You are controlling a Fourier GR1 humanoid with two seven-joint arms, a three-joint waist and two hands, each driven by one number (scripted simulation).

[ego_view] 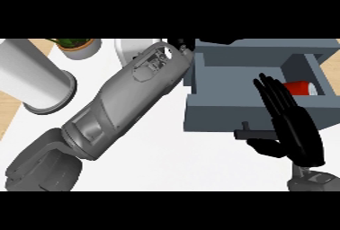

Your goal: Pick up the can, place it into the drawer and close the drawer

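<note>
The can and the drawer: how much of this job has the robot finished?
Done, it seems: the red can already lies inside the open grey drawer. In hand: the right hand, fingers straight, stands at the drawer's front beside its handle. The left hand is mostly hidden behind its forearm. Left: pushing the drawer shut, since it still stands pulled out.

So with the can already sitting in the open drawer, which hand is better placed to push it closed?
The right hand. It stands open beside the drawer front, next to its handle, with the can inside. The left hand is behind the drawer, up at the view's top.
</note>
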